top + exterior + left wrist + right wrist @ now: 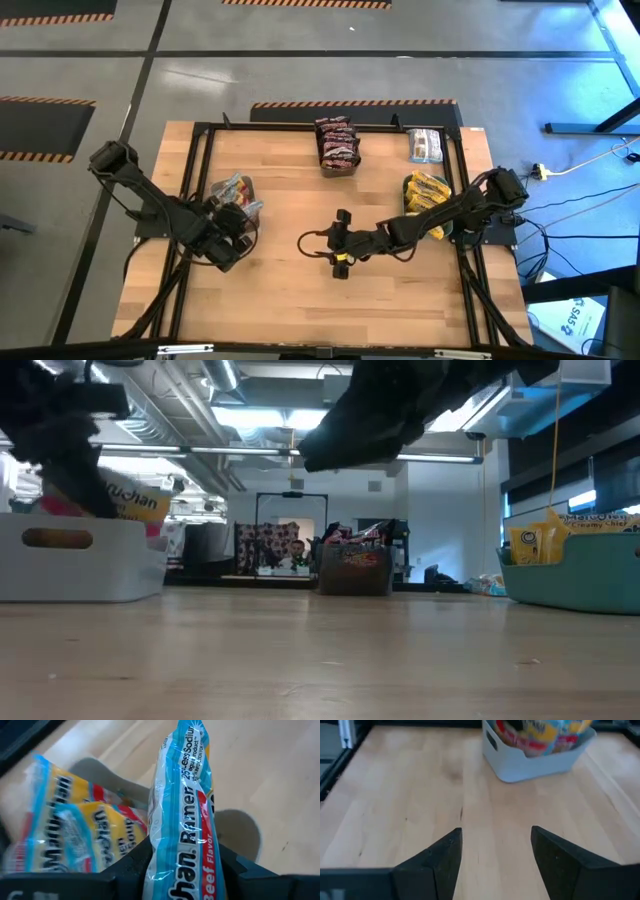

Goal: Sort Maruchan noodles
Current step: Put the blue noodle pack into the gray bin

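My left gripper (228, 236) hangs over the light grey bin (232, 200) near the table's left side, shut on a ramen packet (182, 820) with blue-and-white edges and "Beef Flavor" print. More yellow and blue packets (75, 840) lie in the bin below it. My right gripper (337, 244) is open and empty above the bare middle of the table (495, 835). Dark red-orange packets (337, 145) fill a bin at the far edge. Silver-white packets (425, 144) lie to the right of that bin. Yellow packets (425, 192) sit in the green dish (580, 585). My left gripper pinches the beef-flavour packet between its two fingers (130, 867), across its flat faces near one end (180, 870). The rest of the packet sticks out past the fingertips, edge-on to the wrist camera. It is lifted clear, over the packets in the bin.
A black metal frame (200, 135) runs along the table's edges. The grey bin (535, 762) stands ahead of my right gripper, toward the table's left. Bare wood lies along the near half of the table (330, 300). A person shows in the room far behind (297, 555).
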Robot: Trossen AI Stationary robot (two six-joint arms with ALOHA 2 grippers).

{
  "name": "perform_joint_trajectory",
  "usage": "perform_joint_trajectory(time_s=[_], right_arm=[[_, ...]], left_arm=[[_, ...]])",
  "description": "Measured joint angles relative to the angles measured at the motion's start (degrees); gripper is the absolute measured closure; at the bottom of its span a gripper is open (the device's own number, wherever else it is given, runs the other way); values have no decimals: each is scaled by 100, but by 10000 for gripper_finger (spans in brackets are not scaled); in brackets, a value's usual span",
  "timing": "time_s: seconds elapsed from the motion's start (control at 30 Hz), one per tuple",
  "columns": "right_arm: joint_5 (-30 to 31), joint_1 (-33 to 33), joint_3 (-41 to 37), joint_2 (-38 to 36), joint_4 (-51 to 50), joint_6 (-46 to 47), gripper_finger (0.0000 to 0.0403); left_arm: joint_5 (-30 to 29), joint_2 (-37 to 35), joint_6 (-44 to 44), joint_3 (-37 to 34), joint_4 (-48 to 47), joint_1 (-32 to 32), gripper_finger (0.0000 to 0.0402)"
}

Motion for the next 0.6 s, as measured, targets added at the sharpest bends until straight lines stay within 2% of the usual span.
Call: perform_joint_trajectory(time_s=[0.17, 0.33, 0.6], right_arm=[[-44, 0, -4, 95, 439, -417, 180], [23, -11, 22, 311, 1087, -535, 180], [-1110, -451, 116, 828, 1512, -569, 180]], left_arm=[[-7, 4, 277, -550, 933, -113, 278], [-364, -13, 335, -1054, 1777, -124, 278], [-685, 0, 505, -1340, 2770, -51, 278]])
